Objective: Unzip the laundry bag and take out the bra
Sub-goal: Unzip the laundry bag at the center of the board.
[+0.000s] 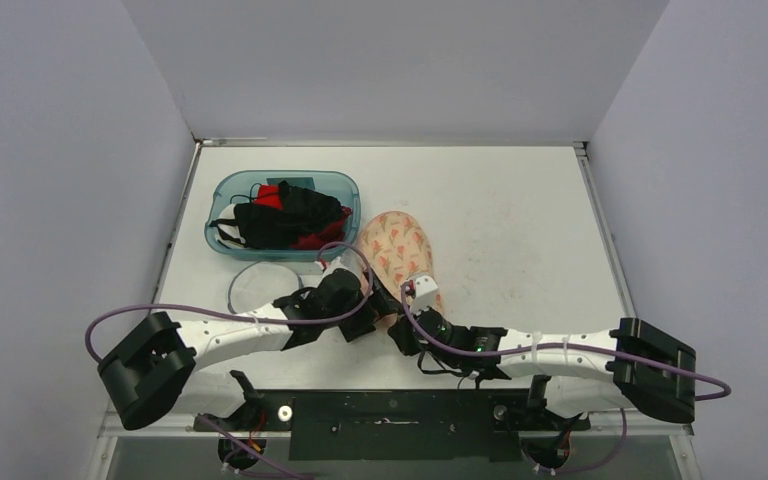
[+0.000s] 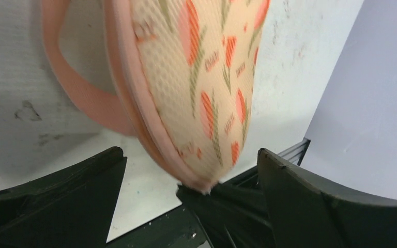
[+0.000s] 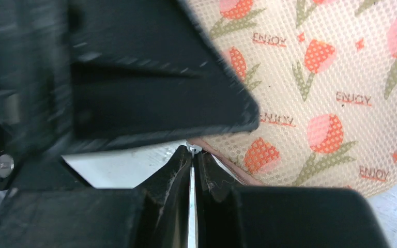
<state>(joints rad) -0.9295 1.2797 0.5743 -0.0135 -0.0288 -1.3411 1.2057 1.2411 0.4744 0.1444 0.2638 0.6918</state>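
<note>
Risk: we are seeing the right gripper (image 3: 192,157) clenching the zipper pull (image 3: 193,149) at the near edge of the laundry bag (image 1: 397,250), mid-table, while the left gripper (image 2: 190,152) is gaping beside it; unanchored, the bag is likely going to slide rather than unzip.

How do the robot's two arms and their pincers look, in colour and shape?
The left arm and right arm have white shells, black joints and a boxy black block. A purple cable loops along each. The left pincer and right pincer each have two black wedge-shaped fingers.
</note>
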